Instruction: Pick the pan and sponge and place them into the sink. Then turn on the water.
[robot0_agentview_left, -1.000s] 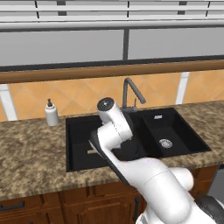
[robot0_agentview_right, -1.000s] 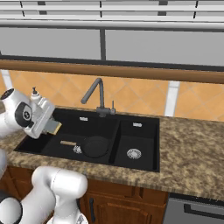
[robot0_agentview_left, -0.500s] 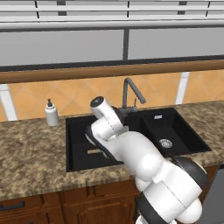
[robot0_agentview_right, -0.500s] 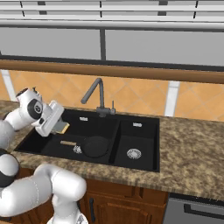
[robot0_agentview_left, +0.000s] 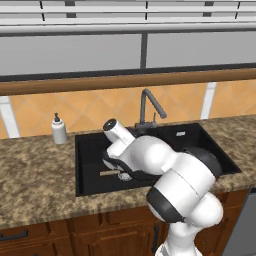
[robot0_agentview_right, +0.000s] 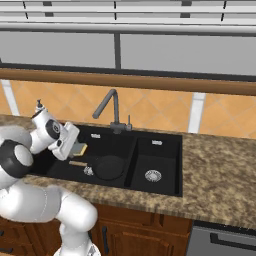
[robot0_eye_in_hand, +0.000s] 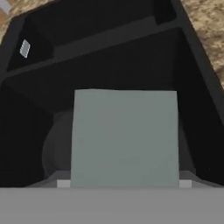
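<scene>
The hand (robot0_agentview_right: 75, 148) pinches the sponge (robot0_eye_in_hand: 124, 138) between its fingers, yellow face showing in the right base view, and hangs over the left basin of the sink (robot0_agentview_right: 165, 187) near the basin's middle. The pan (robot0_agentview_right: 109, 167) already lies in that basin, its handle pointing toward the left wall. To finish this step well, I judge the hand should lower a little and release over the basin floor, clear of the rim, before reaching for the faucet (robot0_agentview_right: 111, 107). No water runs yet.
</scene>
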